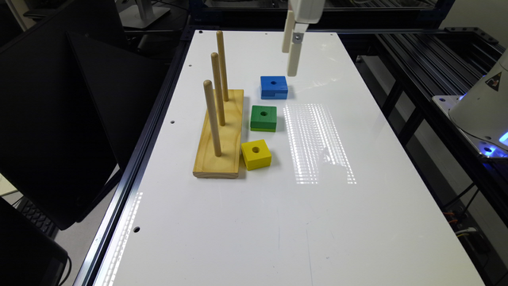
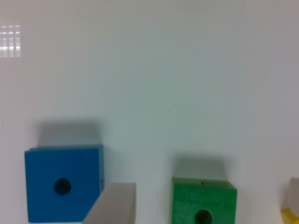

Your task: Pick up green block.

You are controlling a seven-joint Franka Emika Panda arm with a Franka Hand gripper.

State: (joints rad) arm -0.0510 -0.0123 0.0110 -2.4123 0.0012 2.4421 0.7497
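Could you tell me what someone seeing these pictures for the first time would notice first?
Probably the three bright blocks in a row on the white table: the blue block, the green block in the middle and the yellow block. Beside them, on the exterior view's left, stands a wooden base with three upright pegs. The gripper hangs open above the table, near the blue block.

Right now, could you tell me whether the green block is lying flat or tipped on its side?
Flat. The green block rests on the white table with its round hole facing up, between the blue block and yellow block.
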